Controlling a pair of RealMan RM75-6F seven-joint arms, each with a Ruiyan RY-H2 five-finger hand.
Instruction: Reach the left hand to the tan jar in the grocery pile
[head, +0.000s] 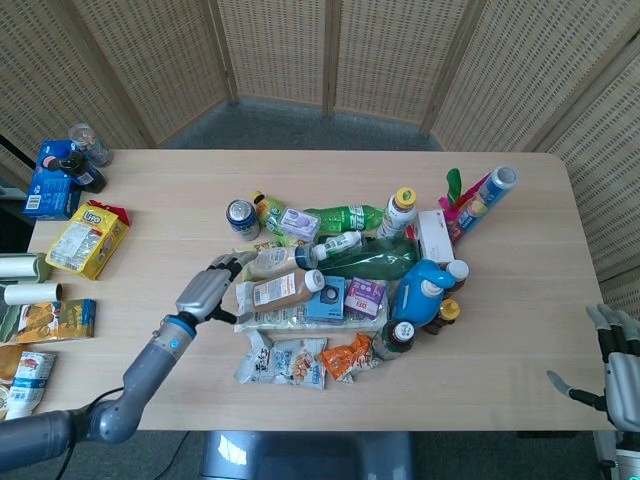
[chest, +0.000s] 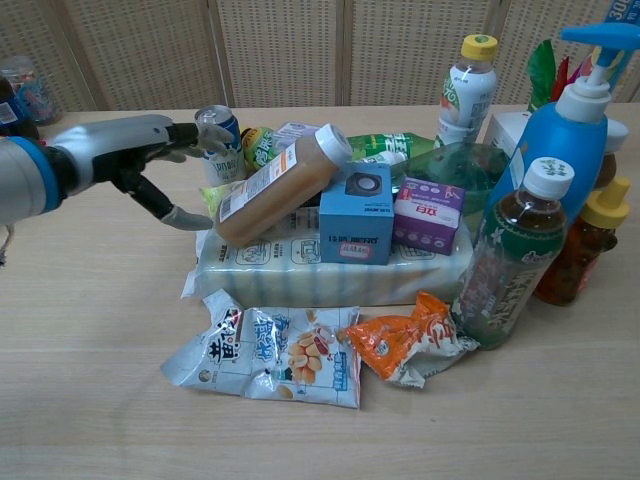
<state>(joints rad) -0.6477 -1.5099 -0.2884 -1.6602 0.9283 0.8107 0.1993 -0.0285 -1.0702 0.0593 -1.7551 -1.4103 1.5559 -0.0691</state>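
The tan jar (head: 283, 290) with a white cap lies tilted on a flat pale packet (head: 300, 318) at the left of the grocery pile; in the chest view the tan jar (chest: 280, 185) slopes up to the right. My left hand (head: 205, 291) is just left of the jar's base, fingers spread and holding nothing. In the chest view, that left hand (chest: 135, 150) has its fingers (chest: 205, 136) level with the blue can (chest: 222, 125) and its thumb close to the jar's bottom, a small gap between. My right hand (head: 620, 365) hangs open off the table's front right corner.
Snack bags (head: 285, 362) lie in front of the pile. A blue pump bottle (head: 425, 288), tea bottle (head: 394, 338) and green bottles (head: 370, 260) crowd the right side. A yellow packet (head: 88, 238) and other goods sit at the table's left edge.
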